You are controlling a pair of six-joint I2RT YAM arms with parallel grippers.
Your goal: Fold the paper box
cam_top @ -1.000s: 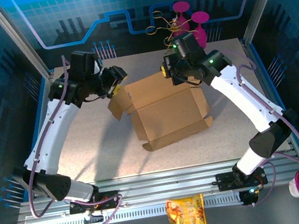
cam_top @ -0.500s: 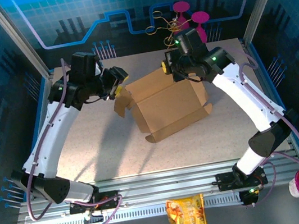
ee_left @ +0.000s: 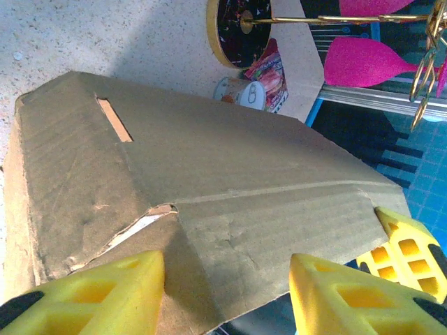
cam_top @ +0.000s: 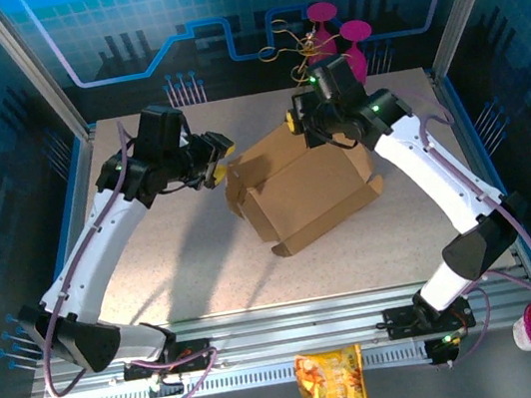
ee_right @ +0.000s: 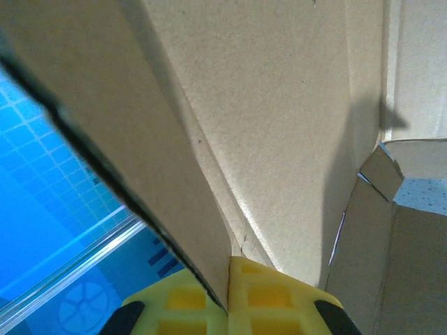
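1. Top view: the paper box (cam_top: pixel 305 193), mid-table, has swung round, and the left gripper (cam_top: pixel 221 161) has closed in on its side flap, ready for folding.
2. Left wrist: jaws apart, straddling the flap's edge.
3. Right wrist: the right gripper (ee_right: pixel 227 293) stays clamped on a box wall.

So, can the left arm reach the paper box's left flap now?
Probably yes: the left gripper is open just beside the paper box, nothing between; the right gripper holds its far wall.
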